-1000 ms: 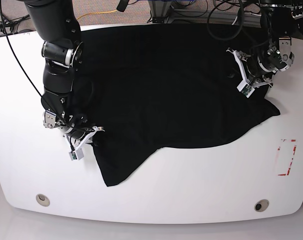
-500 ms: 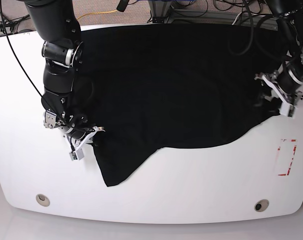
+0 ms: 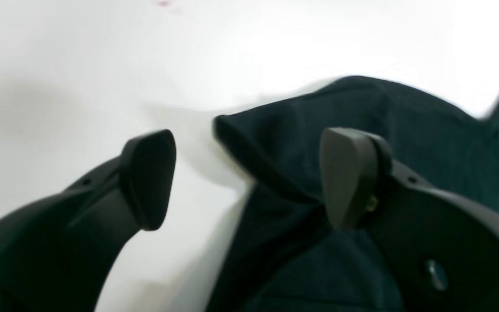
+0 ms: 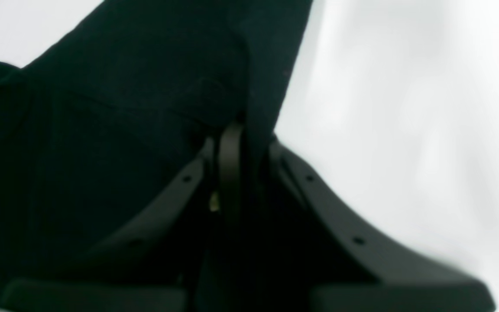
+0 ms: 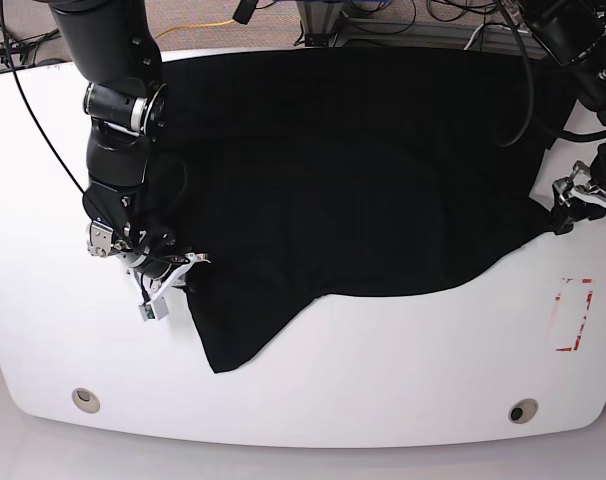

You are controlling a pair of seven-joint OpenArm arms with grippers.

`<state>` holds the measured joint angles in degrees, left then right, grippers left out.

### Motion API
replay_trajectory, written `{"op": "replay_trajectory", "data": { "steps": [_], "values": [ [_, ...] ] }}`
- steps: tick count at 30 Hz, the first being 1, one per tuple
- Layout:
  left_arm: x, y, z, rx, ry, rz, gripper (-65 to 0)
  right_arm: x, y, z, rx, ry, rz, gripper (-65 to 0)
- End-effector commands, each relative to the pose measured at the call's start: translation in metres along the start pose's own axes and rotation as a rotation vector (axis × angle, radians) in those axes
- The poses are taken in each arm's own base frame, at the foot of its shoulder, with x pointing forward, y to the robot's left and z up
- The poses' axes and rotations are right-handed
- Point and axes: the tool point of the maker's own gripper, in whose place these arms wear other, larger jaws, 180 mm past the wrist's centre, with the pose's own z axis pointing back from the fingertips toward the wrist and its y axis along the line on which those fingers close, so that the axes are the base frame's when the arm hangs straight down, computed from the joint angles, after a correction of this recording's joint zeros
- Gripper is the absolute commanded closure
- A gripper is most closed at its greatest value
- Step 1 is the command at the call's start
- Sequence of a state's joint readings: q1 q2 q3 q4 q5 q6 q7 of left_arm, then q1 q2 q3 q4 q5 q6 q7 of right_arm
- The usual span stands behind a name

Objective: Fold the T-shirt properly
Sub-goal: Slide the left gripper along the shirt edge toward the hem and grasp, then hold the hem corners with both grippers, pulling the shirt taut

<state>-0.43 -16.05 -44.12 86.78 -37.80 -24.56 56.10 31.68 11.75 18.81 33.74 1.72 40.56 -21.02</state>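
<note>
Hiding its print, T-shirt (image 5: 343,170) pinched in right claw (image 4: 236,143); left claw (image 3: 245,173) spread wide.

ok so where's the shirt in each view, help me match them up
Base: the shirt spreads black over most of the table's far and middle part, a corner hanging toward the near left.
Left wrist: a shirt corner fills the right half, lying between the open left tool fingers.
Right wrist: it fills the left and centre, pinched in the right tool.
Shared landmark: the white table, bare beside the cloth in every view.
</note>
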Motion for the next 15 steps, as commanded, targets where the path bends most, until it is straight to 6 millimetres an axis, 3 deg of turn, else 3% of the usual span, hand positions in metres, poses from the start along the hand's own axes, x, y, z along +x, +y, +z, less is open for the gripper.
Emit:
{"op": "replay_trajectory", "data": {
  "steps": [1,7,15],
  "values": [
    [0.013,0.003,-0.005,-0.011,-0.030,0.017,-48.5,-0.006,-0.005,0.001,-0.024,0.066,0.029,-6.7],
    [0.004,0.022,-0.024,0.063,-0.002,0.036,-48.5,-0.007,0.002,-0.003,-0.011,0.065,0.026,-6.7],
    [-0.010,0.028,-0.047,0.062,0.048,0.102,-48.5,-0.007,0.004,-0.004,-0.007,0.066,0.027,-6.7]
  ]
}}
